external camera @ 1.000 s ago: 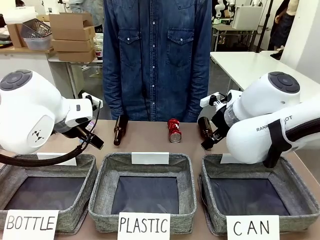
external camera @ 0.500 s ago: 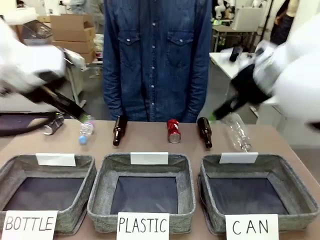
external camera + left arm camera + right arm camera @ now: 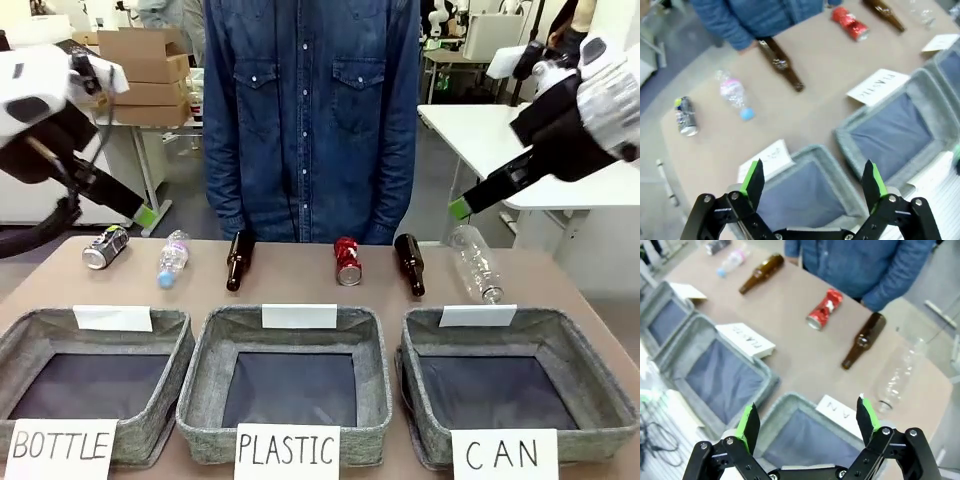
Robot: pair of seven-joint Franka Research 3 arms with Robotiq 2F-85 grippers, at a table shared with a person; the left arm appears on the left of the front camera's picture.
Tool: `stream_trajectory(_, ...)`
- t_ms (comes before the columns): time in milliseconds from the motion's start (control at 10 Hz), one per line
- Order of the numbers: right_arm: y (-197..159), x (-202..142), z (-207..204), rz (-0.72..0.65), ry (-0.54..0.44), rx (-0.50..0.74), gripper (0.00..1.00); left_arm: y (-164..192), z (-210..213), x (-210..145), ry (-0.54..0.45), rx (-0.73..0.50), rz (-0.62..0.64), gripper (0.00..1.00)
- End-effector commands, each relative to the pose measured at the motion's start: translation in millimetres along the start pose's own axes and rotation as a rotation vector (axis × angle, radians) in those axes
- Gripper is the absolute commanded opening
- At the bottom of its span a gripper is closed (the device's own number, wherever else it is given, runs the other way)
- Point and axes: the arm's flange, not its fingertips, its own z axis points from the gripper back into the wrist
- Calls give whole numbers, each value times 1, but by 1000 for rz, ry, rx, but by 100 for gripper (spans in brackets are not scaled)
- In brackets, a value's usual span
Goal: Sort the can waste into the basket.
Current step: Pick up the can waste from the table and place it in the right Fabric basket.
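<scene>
Aloft, left hand (image 3: 813, 172) and right hand (image 3: 806, 410) gape (both empty).

Bg: stacked cardboard boxes (image 3: 145, 65) far left, white table (image 3: 472, 125) far right, grey floor (image 3: 438, 185).

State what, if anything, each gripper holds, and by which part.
Nothing is held. The left gripper and right gripper are open and empty; the red can and black-blue can lie on the table.
</scene>
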Motion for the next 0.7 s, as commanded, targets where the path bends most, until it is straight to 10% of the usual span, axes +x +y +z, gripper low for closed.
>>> stream_trajectory(0, -32, -16, 22, -263, -123, 361, 100, 39, 36, -27, -70, -419, 122, 100)
stream_trajectory(300, -109, -58, 58, -989, -160, 656, 100, 125, 43, -95, -355, -890, 523, 100)
stream_trajectory(600, -142, -83, 74, -1117, -307, 679, 100, 145, 10, -110, -539, -1065, 702, 100)
